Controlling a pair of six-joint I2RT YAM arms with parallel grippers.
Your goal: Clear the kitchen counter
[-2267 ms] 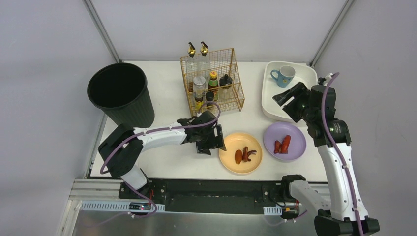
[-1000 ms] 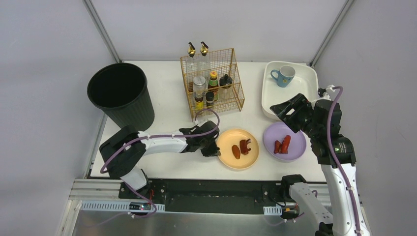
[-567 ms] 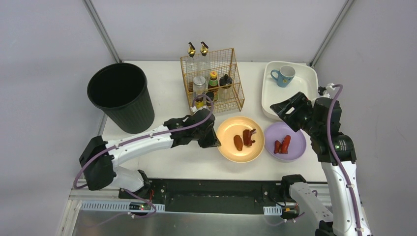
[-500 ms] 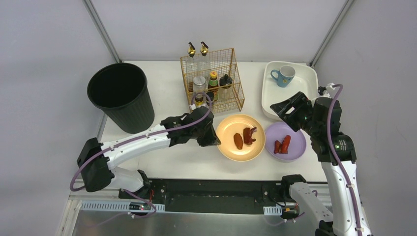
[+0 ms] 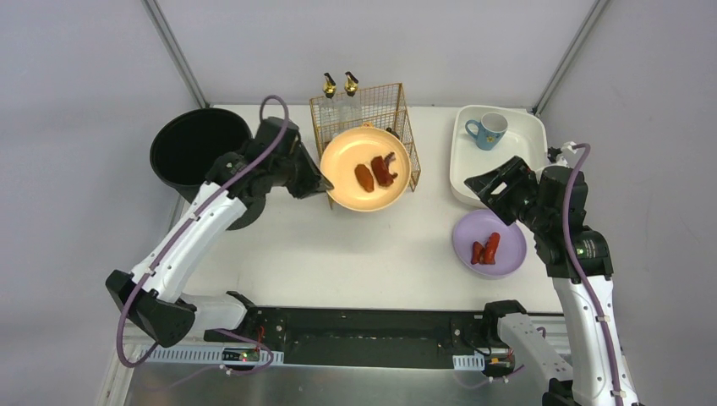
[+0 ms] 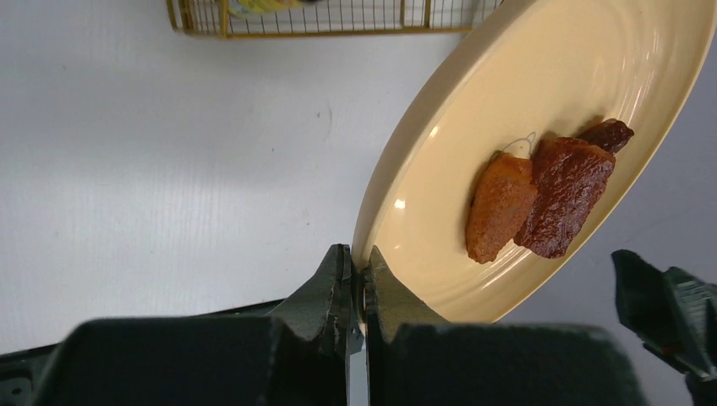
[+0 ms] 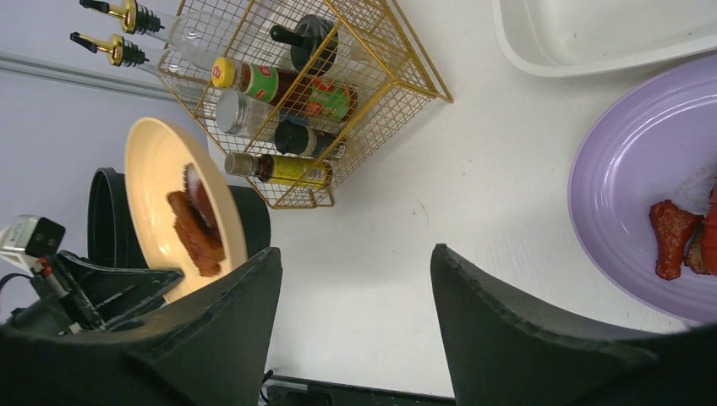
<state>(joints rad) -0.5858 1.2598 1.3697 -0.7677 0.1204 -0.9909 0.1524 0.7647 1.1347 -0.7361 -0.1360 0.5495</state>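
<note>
Step in hand: scrap disposal. The left pincer (image 6: 358,288) is clamped on the rim of the yellow plate (image 5: 355,194), which is tilted and held above the tabletop (image 5: 363,245), just beside the black bin (image 5: 190,148). It carries two meat pieces (image 5: 376,172). The right pincer (image 7: 355,279) hangs open over the purple plate (image 5: 507,233). Next move, as judged: carry the plate over the bin and tip it further.

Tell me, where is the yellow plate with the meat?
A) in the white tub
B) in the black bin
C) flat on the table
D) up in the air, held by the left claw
D: the left claw pinches the rim of the yellow plate, holding it tilted above the table.
</note>
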